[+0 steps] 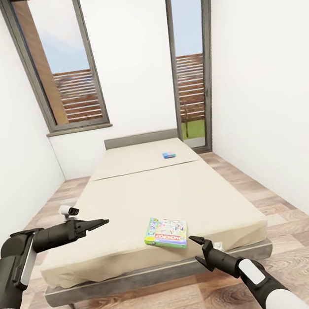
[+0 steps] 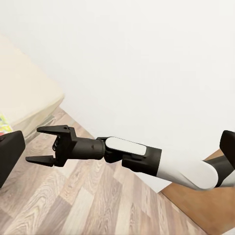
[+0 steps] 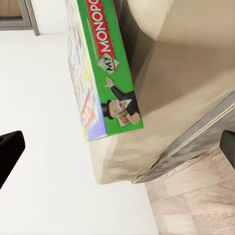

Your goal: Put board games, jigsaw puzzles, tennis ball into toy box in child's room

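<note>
Right tool [image 1: 200,250] spread, near green "My Monopoly" board game [image 1: 166,233] lying flat at bed [image 1: 132,205] corner.

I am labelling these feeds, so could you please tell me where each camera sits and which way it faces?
Head view: from the robot's head, looking down over the bed with two game boxes; left claw and right claw show.
Left wrist view: near the left claw, facing the white wall and floor; the open right claw shows.
Right wrist view: near the right claw, facing the Monopoly box at the bed edge.
Shared: head and right wrist views both show the Monopoly box.
</note>
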`<state>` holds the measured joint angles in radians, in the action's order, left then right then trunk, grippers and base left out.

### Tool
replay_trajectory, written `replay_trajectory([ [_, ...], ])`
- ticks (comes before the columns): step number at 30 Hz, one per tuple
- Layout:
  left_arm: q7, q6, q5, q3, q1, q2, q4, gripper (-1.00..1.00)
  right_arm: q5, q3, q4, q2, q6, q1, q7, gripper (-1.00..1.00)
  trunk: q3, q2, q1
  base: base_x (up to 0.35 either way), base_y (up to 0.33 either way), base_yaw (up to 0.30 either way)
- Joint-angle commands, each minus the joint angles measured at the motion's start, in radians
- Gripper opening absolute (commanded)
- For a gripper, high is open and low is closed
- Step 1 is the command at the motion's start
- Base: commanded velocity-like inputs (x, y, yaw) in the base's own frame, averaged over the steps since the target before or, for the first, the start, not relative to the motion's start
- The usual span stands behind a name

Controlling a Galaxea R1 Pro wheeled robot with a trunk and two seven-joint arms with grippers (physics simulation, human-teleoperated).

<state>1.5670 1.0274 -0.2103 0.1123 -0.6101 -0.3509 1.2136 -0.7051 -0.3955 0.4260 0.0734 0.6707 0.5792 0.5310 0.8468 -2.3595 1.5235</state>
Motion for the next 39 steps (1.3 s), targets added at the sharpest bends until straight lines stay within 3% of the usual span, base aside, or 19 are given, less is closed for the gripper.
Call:
replay_trajectory([
  [1, 0.004, 0.011, 0.0, 0.0, 0.0, 0.0, 0.0, 1.0, -0.001, -0.007, 0.001, 0.001, 0.007, 0.001, 0.0, 1.0, 0.001, 0.0, 0.0, 0.066, 0.096, 0.0],
  [39, 0.004, 0.011, 0.0, -0.001, 0.0, 0.0, 0.001, 1.0, -0.001, -0.006, 0.001, 0.0, 0.007, 0.001, 0.0, 1.0, 0.001, 0.0, 0.0, 0.041, 0.044, 0.0],
])
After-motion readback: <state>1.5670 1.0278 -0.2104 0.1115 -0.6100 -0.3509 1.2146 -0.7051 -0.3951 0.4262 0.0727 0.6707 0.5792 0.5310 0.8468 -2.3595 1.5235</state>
